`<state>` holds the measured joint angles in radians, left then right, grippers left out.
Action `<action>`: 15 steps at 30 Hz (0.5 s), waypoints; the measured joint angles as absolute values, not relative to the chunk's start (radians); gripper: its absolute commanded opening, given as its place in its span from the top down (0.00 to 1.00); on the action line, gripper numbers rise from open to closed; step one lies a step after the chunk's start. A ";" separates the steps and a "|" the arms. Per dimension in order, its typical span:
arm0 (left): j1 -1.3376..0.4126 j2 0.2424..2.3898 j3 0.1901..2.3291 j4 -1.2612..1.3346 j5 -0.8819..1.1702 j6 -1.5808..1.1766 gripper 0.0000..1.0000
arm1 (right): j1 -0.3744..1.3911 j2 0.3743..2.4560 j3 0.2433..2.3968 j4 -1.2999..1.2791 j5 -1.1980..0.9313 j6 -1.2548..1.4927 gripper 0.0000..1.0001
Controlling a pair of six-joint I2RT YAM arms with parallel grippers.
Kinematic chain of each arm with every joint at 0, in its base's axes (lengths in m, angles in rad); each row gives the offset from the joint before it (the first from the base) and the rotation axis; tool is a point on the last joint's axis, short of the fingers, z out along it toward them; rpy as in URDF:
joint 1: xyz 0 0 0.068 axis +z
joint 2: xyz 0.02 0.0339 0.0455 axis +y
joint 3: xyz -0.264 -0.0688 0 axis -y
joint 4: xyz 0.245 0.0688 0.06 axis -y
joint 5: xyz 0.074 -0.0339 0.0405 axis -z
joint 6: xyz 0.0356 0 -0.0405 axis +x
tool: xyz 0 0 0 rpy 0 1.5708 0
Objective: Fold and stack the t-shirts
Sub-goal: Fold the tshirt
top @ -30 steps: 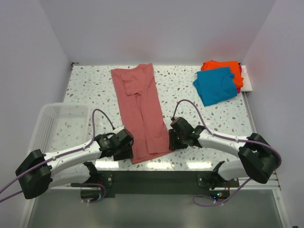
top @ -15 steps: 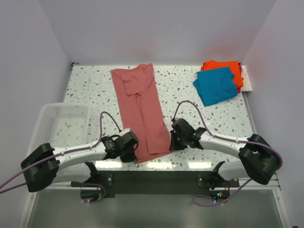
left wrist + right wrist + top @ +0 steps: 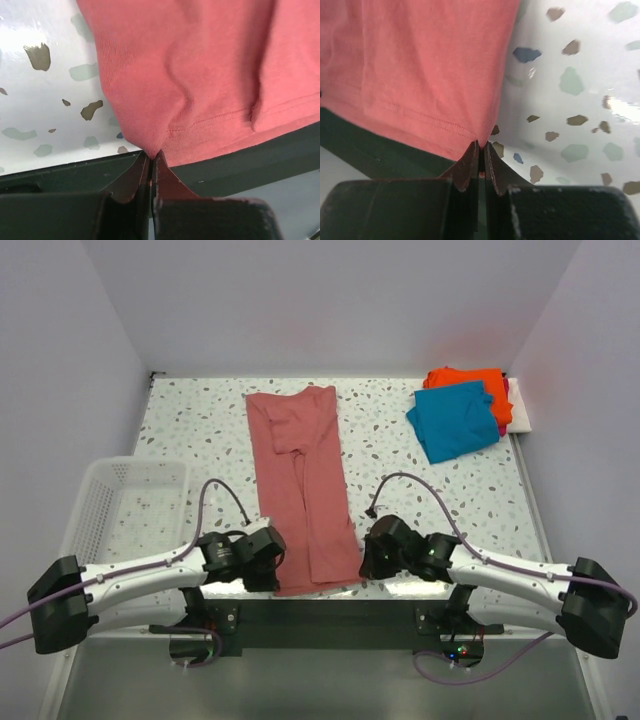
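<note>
A long dusty-red t-shirt (image 3: 303, 480), folded narrow, lies lengthwise down the middle of the speckled table. My left gripper (image 3: 272, 577) is shut on its near left hem corner (image 3: 151, 147), the cloth pinched between the closed jaws. At the near right corner (image 3: 482, 137) my right gripper (image 3: 366, 565) is shut on the hem in the same way. The near hem is held just short of the table's front edge. A teal-blue t-shirt (image 3: 455, 420) lies folded on an orange t-shirt (image 3: 478, 380) at the back right, with a sliver of magenta t-shirt (image 3: 507, 390) under them.
A white mesh basket (image 3: 125, 505) stands at the left edge of the table. A dark rail (image 3: 330, 615) with the arm bases runs along the table's near edge. Grey walls close in the back and both sides.
Both grippers closed on the red t-shirt's near corners. They then pulled it toward the near edge; the shirt has slid nearer and slightly to the right.
</note>
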<state>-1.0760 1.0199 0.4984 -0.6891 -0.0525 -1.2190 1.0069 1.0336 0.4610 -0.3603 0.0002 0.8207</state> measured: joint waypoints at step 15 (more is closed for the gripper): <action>-0.752 1.132 0.758 -0.681 -0.240 -1.006 1.00 | 0.888 1.459 0.976 -0.483 0.182 0.664 1.00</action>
